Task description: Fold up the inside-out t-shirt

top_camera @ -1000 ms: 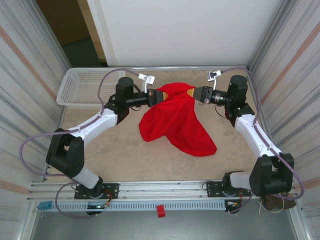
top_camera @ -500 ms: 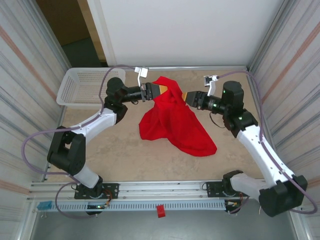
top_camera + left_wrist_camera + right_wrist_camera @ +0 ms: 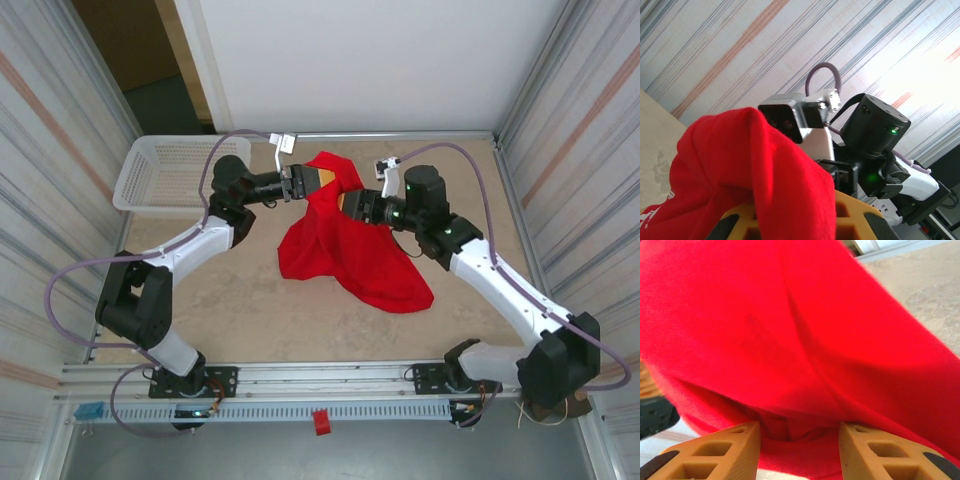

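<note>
- Left arm (image 3: 192, 248) and right arm (image 3: 497, 282): white link shells, black cylindrical joint housings, black bases.
- Cable (image 3: 823, 66): grey-lilac, one looped along each arm.
- Left gripper (image 3: 316, 178) and right gripper (image 3: 343, 203): ochre fingers (image 3: 722, 452) moulded with open rectangular cells, black at the base ends.
- Camera (image 3: 782, 116) on the right wrist: grey box on a white bracket.
- Green light (image 3: 871, 177) lit on the right arm's black housing.

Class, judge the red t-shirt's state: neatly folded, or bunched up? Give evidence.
Bunched, not folded: the t-shirt hangs crumpled from the left gripper, its lower part heaped on the table.
</note>
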